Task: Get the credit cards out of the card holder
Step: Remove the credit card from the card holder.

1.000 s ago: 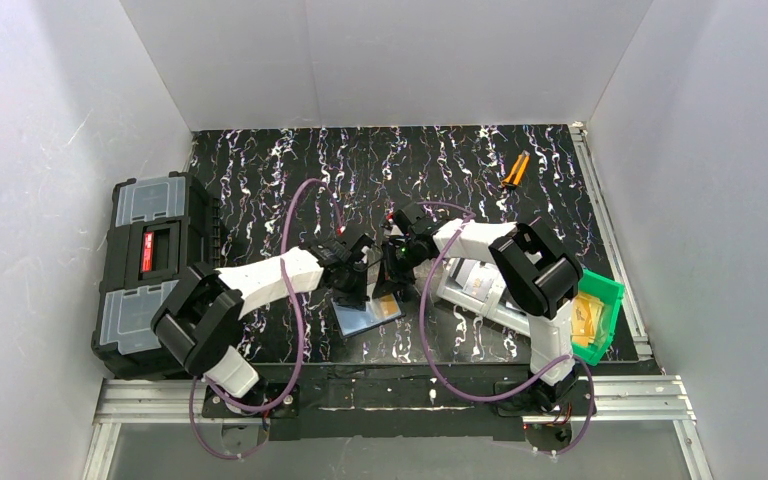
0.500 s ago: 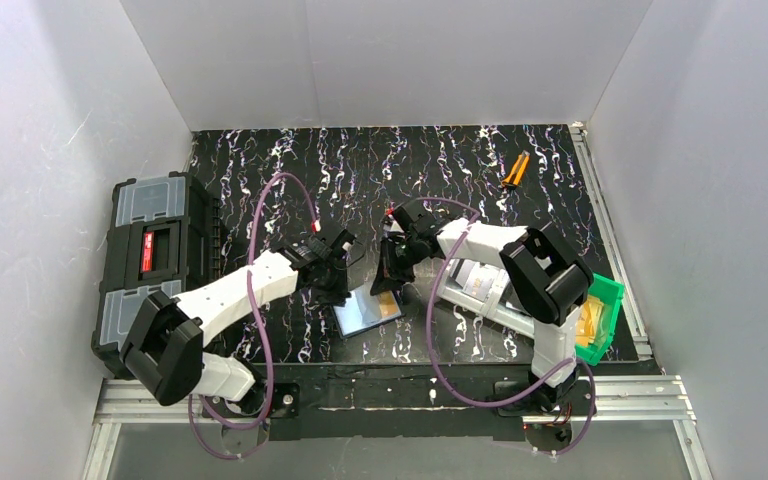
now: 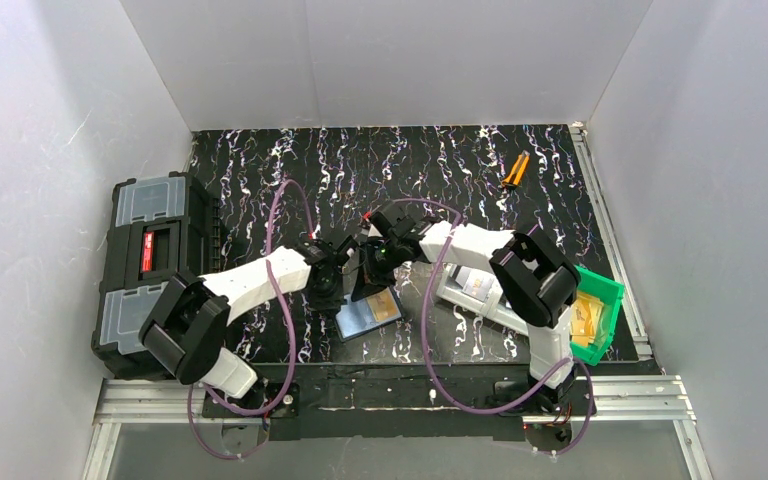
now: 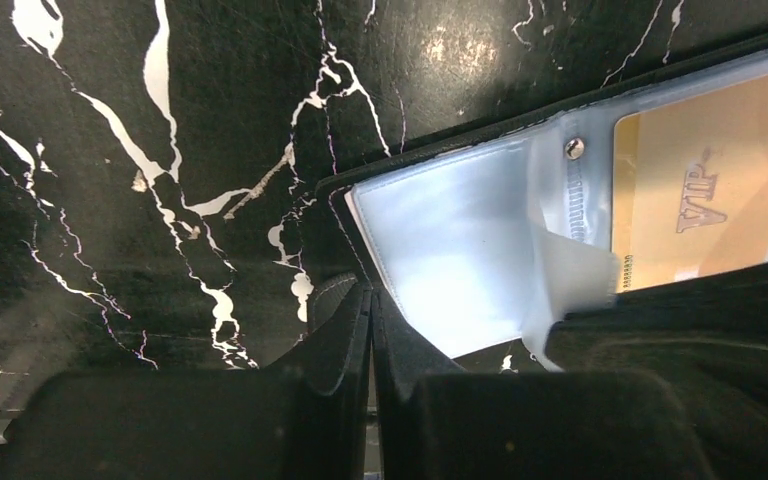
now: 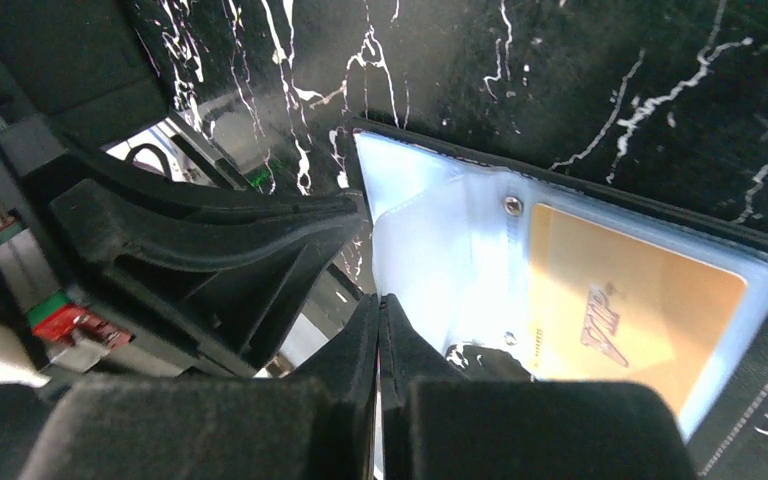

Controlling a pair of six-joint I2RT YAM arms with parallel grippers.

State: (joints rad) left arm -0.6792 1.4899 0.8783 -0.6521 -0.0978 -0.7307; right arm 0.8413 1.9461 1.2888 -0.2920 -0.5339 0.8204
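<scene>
Card holder (image 3: pixel 365 318) is lying open on the black marbled table (image 3: pixel 440 170) between both grippers, with an orange-tan credit card (image 4: pixel 705 190) sitting inside its clear pocket. Left gripper (image 4: pixel 371 300) and right gripper (image 5: pixel 380 305) are pressing their fingers fully together at the pale sleeve's edge, possibly nipping it. Rightward, a green bin (image 3: pixel 608 288) is holding something yellowish; a black toolbox (image 3: pixel 150 255) is sitting closed at left.

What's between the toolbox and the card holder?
Top view: between toolbox and card holder, just the left arm, above marbled table.
</scene>
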